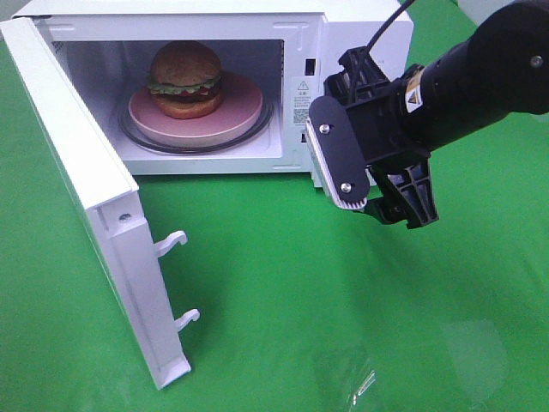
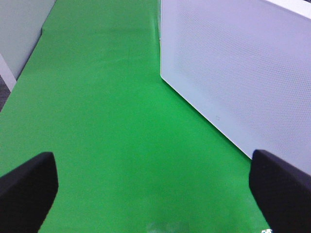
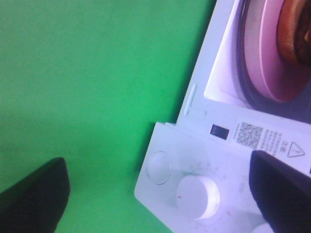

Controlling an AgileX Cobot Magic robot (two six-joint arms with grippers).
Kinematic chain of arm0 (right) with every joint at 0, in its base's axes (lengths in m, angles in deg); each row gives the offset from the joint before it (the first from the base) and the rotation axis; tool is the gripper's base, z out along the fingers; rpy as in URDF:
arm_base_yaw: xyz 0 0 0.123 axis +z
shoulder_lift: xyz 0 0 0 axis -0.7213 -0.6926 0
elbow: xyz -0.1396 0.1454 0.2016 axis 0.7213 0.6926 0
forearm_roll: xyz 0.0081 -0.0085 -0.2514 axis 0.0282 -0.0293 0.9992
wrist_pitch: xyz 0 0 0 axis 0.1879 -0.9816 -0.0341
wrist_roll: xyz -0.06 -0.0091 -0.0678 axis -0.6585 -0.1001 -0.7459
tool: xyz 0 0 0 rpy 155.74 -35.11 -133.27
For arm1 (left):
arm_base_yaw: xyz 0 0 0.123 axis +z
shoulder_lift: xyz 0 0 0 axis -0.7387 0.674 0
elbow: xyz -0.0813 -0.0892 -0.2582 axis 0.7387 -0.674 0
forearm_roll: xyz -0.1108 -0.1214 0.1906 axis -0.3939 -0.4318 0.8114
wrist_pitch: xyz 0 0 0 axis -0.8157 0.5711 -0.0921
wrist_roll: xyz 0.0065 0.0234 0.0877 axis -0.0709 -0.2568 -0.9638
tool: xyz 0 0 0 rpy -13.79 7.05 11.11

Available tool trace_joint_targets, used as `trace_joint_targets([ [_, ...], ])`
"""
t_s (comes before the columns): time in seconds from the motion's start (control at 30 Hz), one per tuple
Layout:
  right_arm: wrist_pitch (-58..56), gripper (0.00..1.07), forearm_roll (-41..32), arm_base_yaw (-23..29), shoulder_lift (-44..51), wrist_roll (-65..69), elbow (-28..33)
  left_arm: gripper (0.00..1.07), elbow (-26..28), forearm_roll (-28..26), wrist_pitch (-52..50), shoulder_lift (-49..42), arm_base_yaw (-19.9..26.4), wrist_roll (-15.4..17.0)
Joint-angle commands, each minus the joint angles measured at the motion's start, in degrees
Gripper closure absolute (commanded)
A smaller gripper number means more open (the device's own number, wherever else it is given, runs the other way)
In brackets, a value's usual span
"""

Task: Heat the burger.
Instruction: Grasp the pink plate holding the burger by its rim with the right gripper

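The right gripper (image 3: 158, 194) is recorded with fingers apart and empty, near the control panel (image 3: 194, 160). The left gripper (image 2: 155, 194) is likewise spread, holding nothing. The burger (image 1: 184, 79) is found upright on the pink plate (image 1: 244, 120) inside the microwave (image 1: 360, 34). Loading is judged done. The door (image 1: 86, 197) is not yet closed. The burger is round, so no long axis is noted.

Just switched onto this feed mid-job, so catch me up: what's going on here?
The round golden-brown burger sits on a pink plate inside the white microwave, whose door stands wide open. The right gripper hovers open and empty in front of the control panel. The left gripper, also open, is beside the microwave over the green cloth.
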Motion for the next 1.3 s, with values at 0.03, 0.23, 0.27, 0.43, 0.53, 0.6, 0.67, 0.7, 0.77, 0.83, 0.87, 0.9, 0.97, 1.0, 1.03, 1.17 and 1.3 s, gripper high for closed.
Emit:
trace_joint_targets([
  [0.03,0.1,0.08,0.3,0.9,-0.3,0.9,-1.8,0.07,-0.2,-0.3,-0.2,-1.3,0.0,0.1],
  [0.23,-0.5,0.09,0.3,1.1,-5.6,0.9,-7.4,0.07,-0.2,-0.3,-0.2,-1.3,0.0,0.1],
  [0.27,-0.5,0.09,0.3,1.1,-5.6,0.9,-7.4,0.07,-0.2,-0.3,-0.2,-1.3,0.0,0.1],
  [0.43,-0.4,0.09,0.3,1.8,-9.1,0.9,-11.1,0.07,-0.2,-0.3,-0.2,-1.3,0.0,0.1],
  [0.53,-0.5,0.1,0.2,2.6,-11.6,0.9,-13.8,0.07,-0.2,-0.3,-0.2,-1.3,0.0,0.1],
  [0.6,-0.6,0.1,0.2,3.3,-13.5,1.0,-15.6,0.07,-0.2,-0.3,-0.2,-1.3,0.0,0.1],
  [0.67,-0.6,0.1,0.2,3.3,-15.5,1.0,-17.8,0.07,-0.2,-0.3,-0.2,-1.3,0.0,0.1],
  [0.7,-0.6,0.1,0.2,3.3,-15.5,1.0,-17.8,0.07,-0.2,-0.3,-0.2,-1.3,0.0,0.1],
  [0.77,-0.6,0.11,-0.1,3.8,-17.4,1.3,-19.7,0.07,-0.2,-0.3,-0.2,-1.3,0.0,0.1],
  [0.83,-0.7,0.11,-0.2,3.8,-19.2,1.4,-21.7,0.07,-0.2,-0.3,-0.2,-1.3,0.0,0.1],
  [0.87,-0.9,0.11,-0.3,3.8,-20.7,1.5,-23.3,0.07,-0.2,-0.3,-0.2,-1.3,0.0,0.1],
  [0.9,-0.9,0.11,-0.3,3.8,-20.7,1.5,-23.3,0.07,-0.2,-0.3,-0.2,-1.3,0.0,0.1],
  [0.97,-1.2,0.11,-0.3,3.8,-23.5,2.0,-26.2,0.07,-0.2,-0.3,-0.2,-1.3,0.0,0.1],
  [1.0,-1.2,0.11,-0.3,3.8,-23.5,2.0,-26.2,0.07,-0.2,-0.3,-0.2,-1.3,0.0,0.1],
  [1.03,-1.4,0.12,-0.3,3.8,-24.9,2.0,-27.4,0.07,-0.2,-0.3,-0.2,-1.3,0.0,0.1],
  [1.17,-1.5,0.12,-0.7,3.8,-26.8,2.0,-29.2,0.07,-0.2,-0.3,-0.2,-1.3,0.0,0.1],
  [1.3,-2.0,0.13,-1.5,3.8,-29.2,2.0,-32.2,0.07,-0.2,-0.3,-0.2,-1.3,0.0,0.1],
])
